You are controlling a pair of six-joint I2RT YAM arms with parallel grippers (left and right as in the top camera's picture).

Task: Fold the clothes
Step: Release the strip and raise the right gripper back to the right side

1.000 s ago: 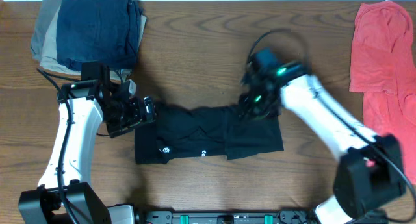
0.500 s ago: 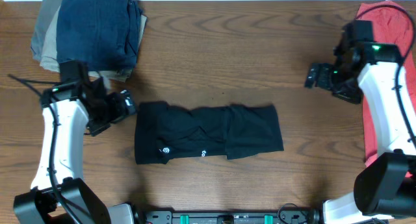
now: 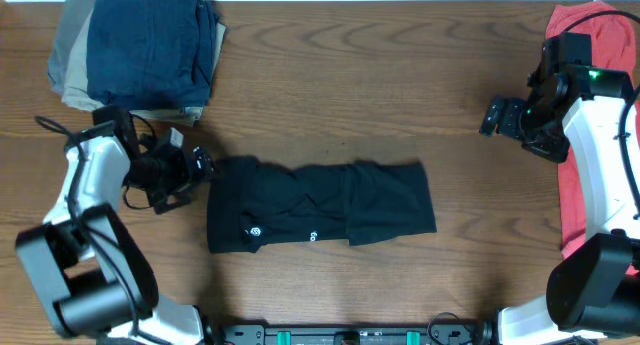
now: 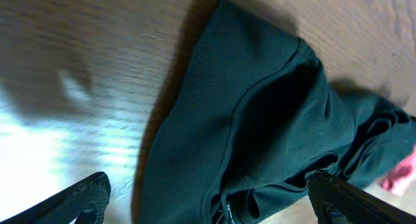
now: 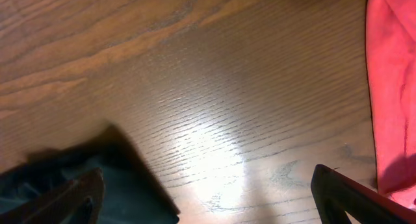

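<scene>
Both jaws released, empty. Risk of crooked next fold in black garment [image 3: 320, 207]: bunched left end, loose layers.

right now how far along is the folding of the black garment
Partly done, it seems: the black garment lies as a long, uneven strip, and its upper edge looks rumpled. In hand: nothing; the left end effector beside it and the right end effector near the red-pink shirt are both open. Left: folding up the strip, perhaps tidying that edge.
</scene>
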